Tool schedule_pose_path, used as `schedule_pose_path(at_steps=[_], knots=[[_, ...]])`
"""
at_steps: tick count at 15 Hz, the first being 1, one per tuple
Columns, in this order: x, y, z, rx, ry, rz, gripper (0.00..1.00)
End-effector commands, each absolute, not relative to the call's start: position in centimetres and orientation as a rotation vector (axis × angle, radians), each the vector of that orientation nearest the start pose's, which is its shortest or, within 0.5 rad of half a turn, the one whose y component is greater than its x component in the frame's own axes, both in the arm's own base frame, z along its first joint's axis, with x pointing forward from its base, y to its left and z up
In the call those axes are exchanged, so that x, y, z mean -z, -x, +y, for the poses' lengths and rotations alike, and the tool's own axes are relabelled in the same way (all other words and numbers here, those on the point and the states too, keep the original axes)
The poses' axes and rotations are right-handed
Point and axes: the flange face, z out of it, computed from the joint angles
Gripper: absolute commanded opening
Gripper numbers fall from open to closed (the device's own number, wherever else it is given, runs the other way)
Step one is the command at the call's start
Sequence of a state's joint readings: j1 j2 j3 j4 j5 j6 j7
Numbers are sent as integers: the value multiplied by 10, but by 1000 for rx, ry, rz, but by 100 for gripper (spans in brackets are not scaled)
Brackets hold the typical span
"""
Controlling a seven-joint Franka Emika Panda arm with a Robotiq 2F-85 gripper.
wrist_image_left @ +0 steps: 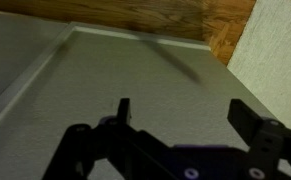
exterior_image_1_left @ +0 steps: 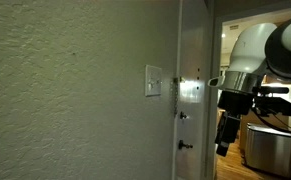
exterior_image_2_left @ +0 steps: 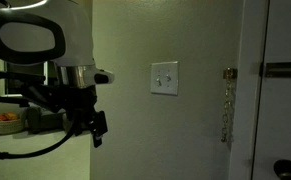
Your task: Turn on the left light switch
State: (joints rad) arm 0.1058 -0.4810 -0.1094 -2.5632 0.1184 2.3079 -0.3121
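Observation:
A small white switch plate (exterior_image_2_left: 165, 77) with two toggles is on the textured wall; it also shows edge-on in an exterior view (exterior_image_1_left: 153, 82). The left light switch (exterior_image_2_left: 160, 77) is the left-hand toggle; its position is too small to tell. My gripper (exterior_image_2_left: 92, 128) hangs well to the left of the plate and below it, apart from the wall. In an exterior view (exterior_image_1_left: 225, 133) it is beyond the door edge. In the wrist view my gripper (wrist_image_left: 185, 115) is open and empty, with only a plain grey surface between its fingers. The switch plate is out of the wrist view.
A white door (exterior_image_2_left: 275, 100) with a dark handle (exterior_image_2_left: 283, 170) stands right of the plate. A shiny metal panel with small dark knobs (exterior_image_1_left: 188, 110) is on the door edge. A metal trash can (exterior_image_1_left: 270, 148) and a counter with a bowl (exterior_image_2_left: 5, 122) are behind the arm.

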Motion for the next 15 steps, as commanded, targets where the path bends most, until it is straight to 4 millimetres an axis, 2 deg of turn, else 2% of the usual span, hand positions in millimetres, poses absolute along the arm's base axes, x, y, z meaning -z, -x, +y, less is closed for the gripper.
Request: schedule_pose_path(at_steps=[1, 15], knots=[[-451, -412, 0, 363, 2986, -368, 100], [-451, -414, 0, 351, 2992, -376, 100]])
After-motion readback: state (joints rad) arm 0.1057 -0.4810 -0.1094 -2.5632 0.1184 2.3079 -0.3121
